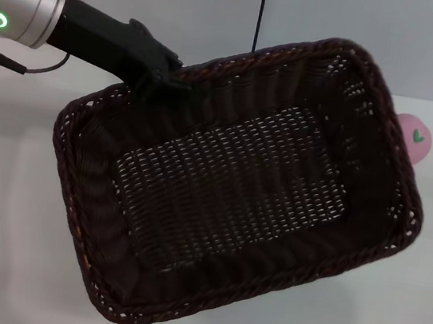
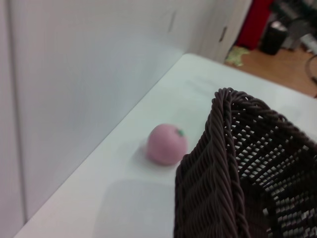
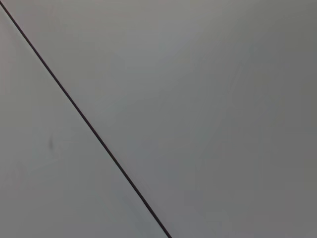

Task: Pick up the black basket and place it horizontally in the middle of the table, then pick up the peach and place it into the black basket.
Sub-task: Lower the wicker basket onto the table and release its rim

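Gripping the black basket by its far-left rim, the left gripper is pinched onto the braided edge and holds the basket tilted above the table, its open side turned toward the head camera. The peach sits on the table well to the gripper's right, just past the basket's far-right corner, partly hidden by it. Right gripper is out of sight; its wrist camera shows only a plain grey surface crossed by a thin dark seam.
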`<state>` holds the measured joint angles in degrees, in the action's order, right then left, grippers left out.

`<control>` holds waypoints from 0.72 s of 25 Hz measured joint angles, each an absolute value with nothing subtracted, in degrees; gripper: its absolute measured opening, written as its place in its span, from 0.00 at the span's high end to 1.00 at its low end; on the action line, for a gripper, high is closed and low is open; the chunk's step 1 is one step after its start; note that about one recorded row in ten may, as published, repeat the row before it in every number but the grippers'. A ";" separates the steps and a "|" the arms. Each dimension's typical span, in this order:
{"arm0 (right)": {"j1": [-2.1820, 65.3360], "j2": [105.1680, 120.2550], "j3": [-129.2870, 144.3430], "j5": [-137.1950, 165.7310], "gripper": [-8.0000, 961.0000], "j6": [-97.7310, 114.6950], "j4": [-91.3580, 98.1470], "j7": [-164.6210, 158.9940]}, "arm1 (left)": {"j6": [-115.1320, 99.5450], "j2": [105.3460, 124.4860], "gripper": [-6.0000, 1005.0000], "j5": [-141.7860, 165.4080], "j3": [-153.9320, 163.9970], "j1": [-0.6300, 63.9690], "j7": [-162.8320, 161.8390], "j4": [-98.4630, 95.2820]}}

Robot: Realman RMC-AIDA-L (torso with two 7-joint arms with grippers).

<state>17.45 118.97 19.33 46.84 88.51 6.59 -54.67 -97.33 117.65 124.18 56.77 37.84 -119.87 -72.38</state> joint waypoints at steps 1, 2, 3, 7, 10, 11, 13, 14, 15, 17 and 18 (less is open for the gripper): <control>17.45 118.95 19.26 46.84 0.35 88.51 6.59 -54.67 | -97.65 117.60 0.80 123.49 56.77 37.86 -119.26 -72.41; 17.46 118.93 19.12 46.84 0.35 88.51 6.59 -54.67 | -98.92 117.47 0.80 121.23 56.70 37.99 -117.00 -72.42; 17.47 118.93 18.96 46.84 0.35 88.51 6.60 -54.68 | -98.92 117.47 0.80 121.23 56.70 37.99 -117.00 -72.42; 17.49 118.91 18.56 46.84 0.35 88.51 6.59 -54.68 | -100.88 117.37 0.80 117.76 56.58 38.47 -111.92 -72.45; 17.47 118.91 18.54 46.84 0.35 88.50 6.59 -54.69 | -101.42 117.36 0.80 117.38 56.77 39.75 -108.56 -72.04; 17.45 118.91 18.54 46.84 0.35 88.51 6.59 -54.69 | -101.37 117.39 0.80 117.72 56.95 40.36 -107.32 -71.88; 17.43 118.91 18.40 46.84 0.35 88.63 6.59 -54.98 | -101.15 117.57 0.80 118.78 57.21 41.30 -105.39 -71.79; 17.41 118.92 18.21 46.84 0.35 88.82 6.59 -55.05 | -101.02 117.69 0.80 119.67 57.48 42.02 -104.31 -71.75; 17.37 118.93 18.02 46.84 0.35 89.09 6.60 -55.11 | -100.84 117.75 0.79 120.40 57.80 42.62 -103.80 -71.68; 17.20 118.98 17.79 46.84 0.35 89.51 6.59 -55.29 | -99.30 117.84 0.79 122.83 59.41 44.23 -103.01 -71.16; 17.11 118.98 17.79 46.84 0.35 89.60 6.59 -55.36 | -99.30 117.84 0.79 122.83 59.41 44.23 -103.01 -71.16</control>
<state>17.11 118.98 17.79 46.84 89.60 6.59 -55.36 -99.30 117.84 122.83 59.41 44.23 -103.01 -71.16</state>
